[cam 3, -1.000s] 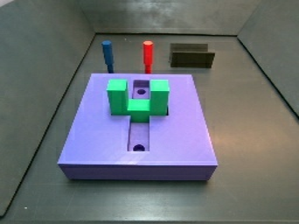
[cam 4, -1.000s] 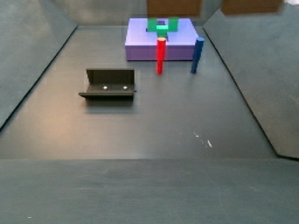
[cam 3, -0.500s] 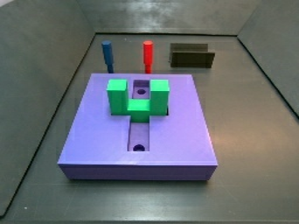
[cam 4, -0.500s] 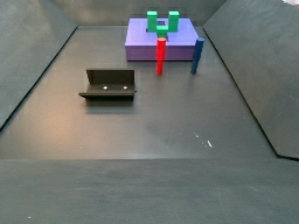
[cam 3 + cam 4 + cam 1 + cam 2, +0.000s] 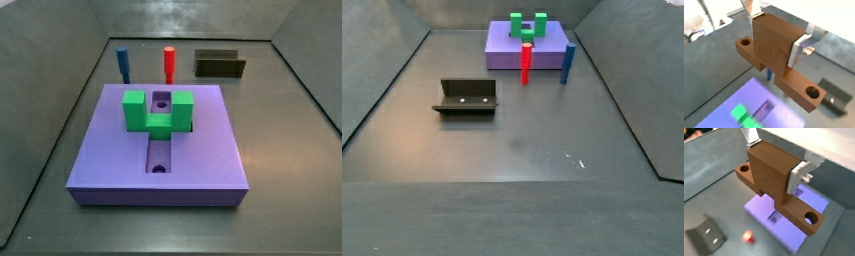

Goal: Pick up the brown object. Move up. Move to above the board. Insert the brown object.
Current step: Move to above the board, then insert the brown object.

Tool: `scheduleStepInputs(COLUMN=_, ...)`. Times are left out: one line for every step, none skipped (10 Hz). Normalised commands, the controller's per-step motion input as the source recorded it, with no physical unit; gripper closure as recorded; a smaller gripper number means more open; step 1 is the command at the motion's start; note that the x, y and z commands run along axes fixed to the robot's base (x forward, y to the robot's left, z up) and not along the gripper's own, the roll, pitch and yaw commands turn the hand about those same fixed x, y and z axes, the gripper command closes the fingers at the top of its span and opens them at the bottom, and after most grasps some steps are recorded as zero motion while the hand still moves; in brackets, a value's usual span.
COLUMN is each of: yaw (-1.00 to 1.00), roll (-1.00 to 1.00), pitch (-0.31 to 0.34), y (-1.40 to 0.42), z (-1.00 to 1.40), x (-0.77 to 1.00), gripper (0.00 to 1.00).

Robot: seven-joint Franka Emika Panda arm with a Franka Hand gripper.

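In both wrist views my gripper [image 5: 777, 30] [image 5: 776, 160] is shut on the brown object [image 5: 771, 45] [image 5: 771, 178], a wood-coloured bar with a crosspiece and round holes. Its silver fingers [image 5: 808, 41] [image 5: 803, 172] press on the bar's upper end. The bar hangs high over the floor. The lavender board [image 5: 731, 102] [image 5: 816, 203] lies far below it. Both side views show the board [image 5: 214, 150] [image 5: 502, 45] with its green U-shaped block [image 5: 156, 112] [image 5: 528, 25]. Neither the gripper nor the bar appears in the side views.
A red peg [image 5: 170, 62] [image 5: 525, 62] and a blue peg [image 5: 122, 64] [image 5: 568, 62] stand upright just off one end of the board. The dark fixture [image 5: 221, 65] [image 5: 466, 97] [image 5: 707, 233] sits on the floor apart from the board. Grey walls enclose the floor.
One second ago the brown object's lower edge showed at the top of a side view; it has since moved out of that view. Board, pegs and fixture have not moved.
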Motion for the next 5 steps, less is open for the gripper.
scheduleStepInputs(yaw=0.01, roll=0.01, pitch=0.164, y=-0.97, z=0.13, x=0.23, gripper=1.00)
scheduleStepInputs(yaw=0.00, roll=0.02, pitch=0.162, y=-0.44, z=0.07, x=0.15, gripper=1.00)
scheduleStepInputs(yaw=0.01, roll=0.02, pitch=0.127, y=-0.20, z=0.04, x=0.10, gripper=1.00)
scheduleStepInputs(yaw=0.00, roll=0.00, pitch=-0.014, y=-0.03, z=0.00, x=0.00, gripper=1.00)
scheduleStepInputs(yaw=-0.26, roll=0.03, pitch=-0.106, y=-0.18, z=-0.05, x=-0.16, gripper=1.00)
